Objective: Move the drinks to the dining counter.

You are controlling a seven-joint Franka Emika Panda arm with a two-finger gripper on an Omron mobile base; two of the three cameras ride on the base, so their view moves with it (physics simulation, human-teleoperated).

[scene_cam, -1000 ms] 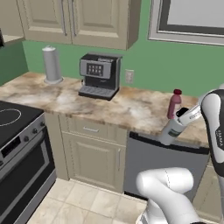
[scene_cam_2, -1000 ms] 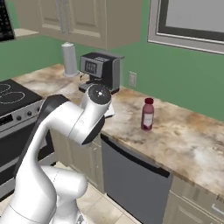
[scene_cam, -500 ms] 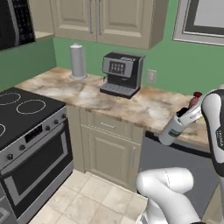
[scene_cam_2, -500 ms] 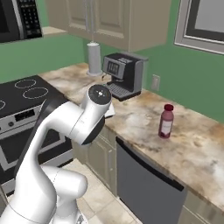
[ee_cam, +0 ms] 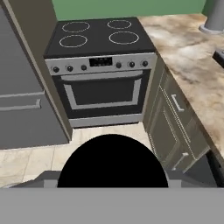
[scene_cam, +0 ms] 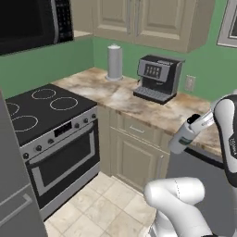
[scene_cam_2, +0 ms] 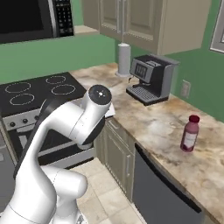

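Pale grey bottle (scene_cam: 185, 134) sat gripped in the end effector (scene_cam: 181, 139), long axis tilted. Dark red bottle (scene_cam_2: 190, 134) stood upright on the bench (scene_cam_2: 162, 127), to the right of the coffee machine (scene_cam_2: 150, 78), well apart.

You see 1 dark red bottle (scene_cam_2: 190, 134) with a red cap and a pale label. It stands upright on the marbled counter (scene_cam_2: 166, 131), well apart from the edge. The grey bottle (scene_cam: 184, 136) with a black cap hangs tilted before the counter.

No legible text anywhere
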